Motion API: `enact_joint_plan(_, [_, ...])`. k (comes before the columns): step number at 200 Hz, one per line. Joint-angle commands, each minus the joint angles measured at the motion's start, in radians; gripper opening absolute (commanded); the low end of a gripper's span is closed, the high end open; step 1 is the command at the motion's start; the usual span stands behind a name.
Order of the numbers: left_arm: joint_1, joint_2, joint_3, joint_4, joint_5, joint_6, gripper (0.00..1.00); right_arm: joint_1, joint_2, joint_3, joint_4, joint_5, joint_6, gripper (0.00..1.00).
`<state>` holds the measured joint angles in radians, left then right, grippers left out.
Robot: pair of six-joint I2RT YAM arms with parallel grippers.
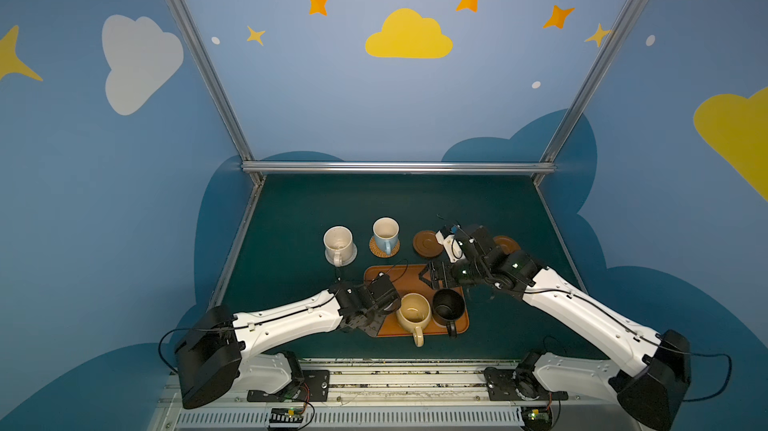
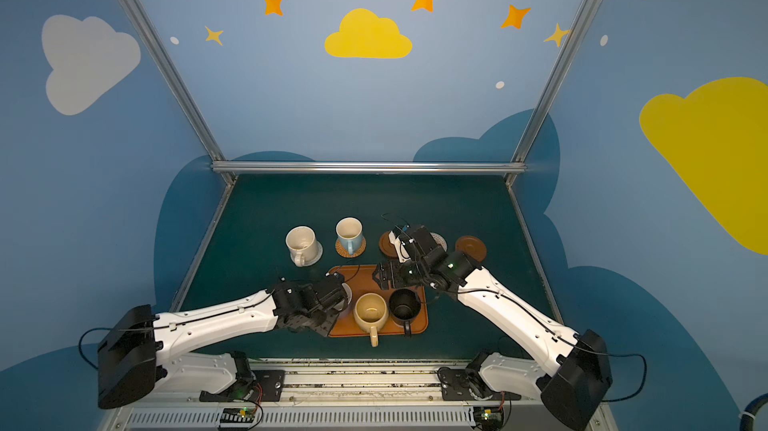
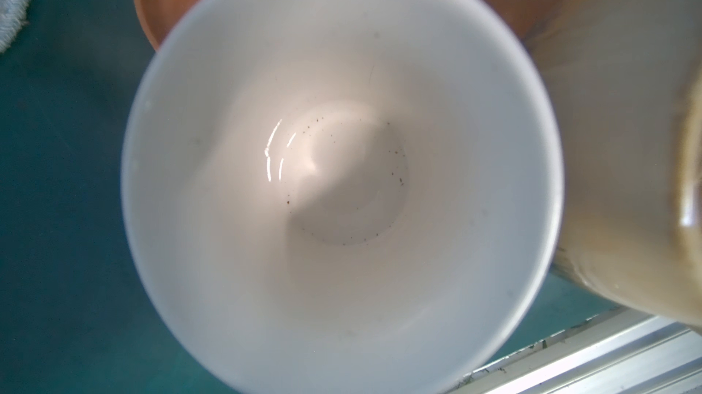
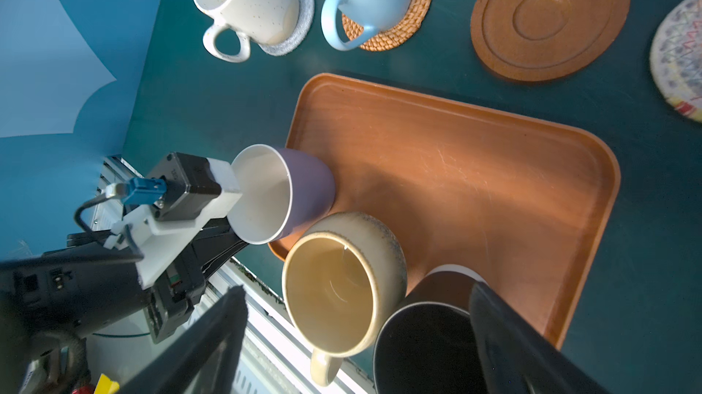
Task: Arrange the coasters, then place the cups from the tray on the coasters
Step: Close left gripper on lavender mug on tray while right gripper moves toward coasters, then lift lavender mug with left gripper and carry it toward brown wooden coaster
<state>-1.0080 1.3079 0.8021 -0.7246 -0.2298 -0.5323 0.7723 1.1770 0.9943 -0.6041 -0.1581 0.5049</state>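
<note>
Lavender cup (image 4: 307, 190) on tray (image 4: 456, 168) edge, mouth up, left tool (image 1: 390, 307) clamped on it; right tool (image 1: 429, 277) apart.

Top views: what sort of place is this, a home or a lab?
Probably a lab booth: cloud-and-star painted walls, an aluminium frame, and two robot arms bolted to a rail.

No legible text, brand, number or sign anywhere, faint marking on black wrist camera housing (image 4: 181, 183) too blurred to read
</note>
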Motion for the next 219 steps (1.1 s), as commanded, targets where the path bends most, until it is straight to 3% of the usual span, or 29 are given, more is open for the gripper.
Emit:
enact_joint_plan(1, [0.009, -0.022, 0.001, -0.006, -0.026, -0.022, 0.03, -0.002, -0.045, -0.023, 0.097, 0.019, 0.0, 0.91])
enact_joint_plan(147, [0.009, -0.058, 0.192, -0.123, -0.107, -0.017, 0.03, -0.002, -0.056, -0.026, 0.097, 0.071, -0.009, 0.91])
enact_joint_plan(219, [0.017, -0.049, 0.326, -0.096, -0.077, -0.03, 0.03, -0.032, -0.048, -0.01, 0.143, 0.096, -0.05, 0.91])
